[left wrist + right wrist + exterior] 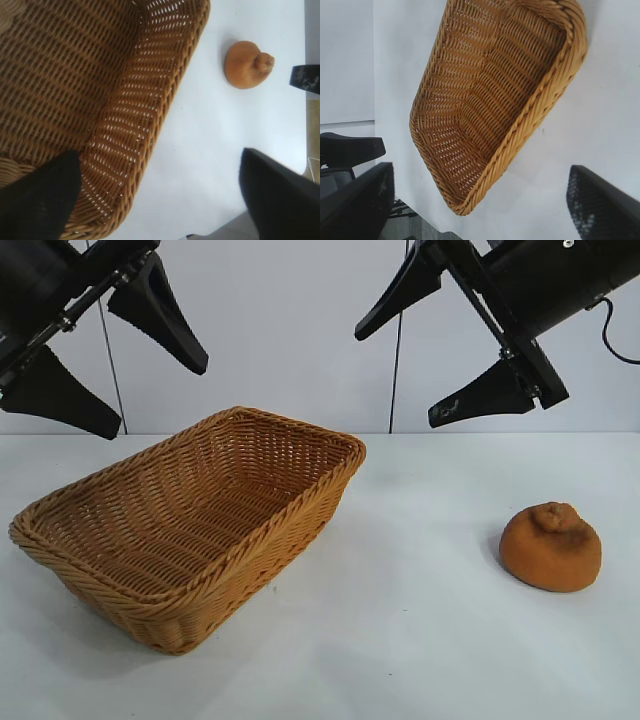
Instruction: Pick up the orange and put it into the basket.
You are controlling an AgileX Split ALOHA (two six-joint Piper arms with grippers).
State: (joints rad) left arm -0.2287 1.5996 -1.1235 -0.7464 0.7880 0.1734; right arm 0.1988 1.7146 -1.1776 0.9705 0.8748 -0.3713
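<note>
The white bench (420,640) carries everything. On its left side sits the basket (150,590), nothing in it. Above the basket hangs the left tool (100,360), prongs spread and gripping nothing; the right tool (440,345), also spread wide and gripping nothing, hangs high over the bench between basket and orange. The orange (551,546) rests on the bench at the right, well apart from the basket, knob upward. Being round, it could roll aside if one prong touches first, or slip from an off-centre pinch.
</note>
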